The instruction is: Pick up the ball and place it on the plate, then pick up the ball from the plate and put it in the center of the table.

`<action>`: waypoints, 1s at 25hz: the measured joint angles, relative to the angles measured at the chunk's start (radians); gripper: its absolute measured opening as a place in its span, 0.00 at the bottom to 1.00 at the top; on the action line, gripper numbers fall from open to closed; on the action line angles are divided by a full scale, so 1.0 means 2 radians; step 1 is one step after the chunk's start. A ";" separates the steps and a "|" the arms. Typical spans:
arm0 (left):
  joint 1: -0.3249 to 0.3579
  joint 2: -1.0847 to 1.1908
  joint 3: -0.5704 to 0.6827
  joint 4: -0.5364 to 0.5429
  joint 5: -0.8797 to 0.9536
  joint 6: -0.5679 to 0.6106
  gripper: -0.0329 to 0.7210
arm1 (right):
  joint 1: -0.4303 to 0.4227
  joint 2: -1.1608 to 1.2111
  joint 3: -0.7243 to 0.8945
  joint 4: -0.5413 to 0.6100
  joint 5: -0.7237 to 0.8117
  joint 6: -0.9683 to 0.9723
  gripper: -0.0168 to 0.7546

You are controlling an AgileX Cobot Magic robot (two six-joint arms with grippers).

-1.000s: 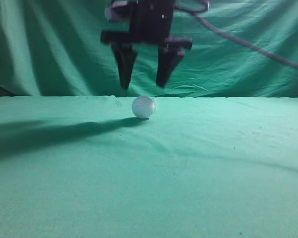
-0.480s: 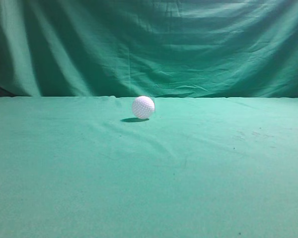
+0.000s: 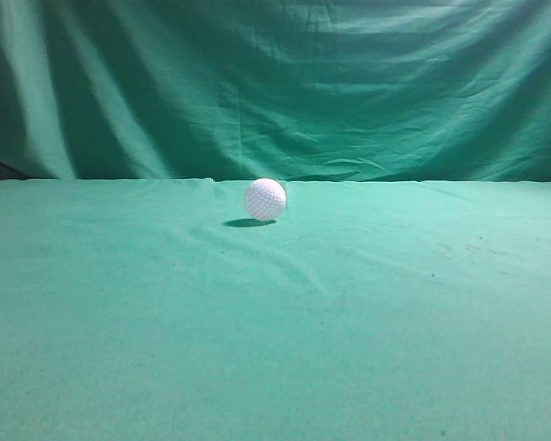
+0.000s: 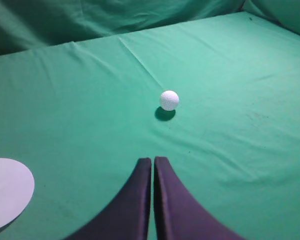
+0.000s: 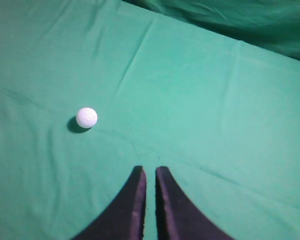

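The white dimpled ball (image 3: 264, 198) rests alone on the light green table (image 3: 275, 349), near its middle. It also shows in the left wrist view (image 4: 169, 100) and in the right wrist view (image 5: 86, 117). My left gripper (image 4: 153, 161) is shut and empty, held above the cloth well short of the ball. My right gripper (image 5: 149, 170) is shut and empty, with only a thin slit between its fingers, and the ball lies ahead to its left. A white plate (image 4: 7, 190) lies on the cloth at the lower left of the left wrist view. Neither gripper shows in the exterior view.
The darker green draped backdrop (image 3: 275, 83) hangs behind the table's far edge. Shallow wrinkles run across the cloth around the ball.
One second ago an open gripper hung just above the ball. It left the exterior view half a second ago. The ball has stayed in place.
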 joint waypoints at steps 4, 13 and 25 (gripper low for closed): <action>0.000 -0.035 0.029 0.000 0.000 -0.003 0.04 | 0.000 -0.107 0.142 0.000 -0.092 0.004 0.11; 0.000 -0.060 0.053 0.038 -0.015 -0.005 0.04 | 0.000 -0.320 0.402 0.000 -0.234 0.029 0.11; 0.000 -0.060 0.056 0.104 -0.024 -0.016 0.04 | 0.000 -0.389 0.534 -0.003 -0.323 0.098 0.11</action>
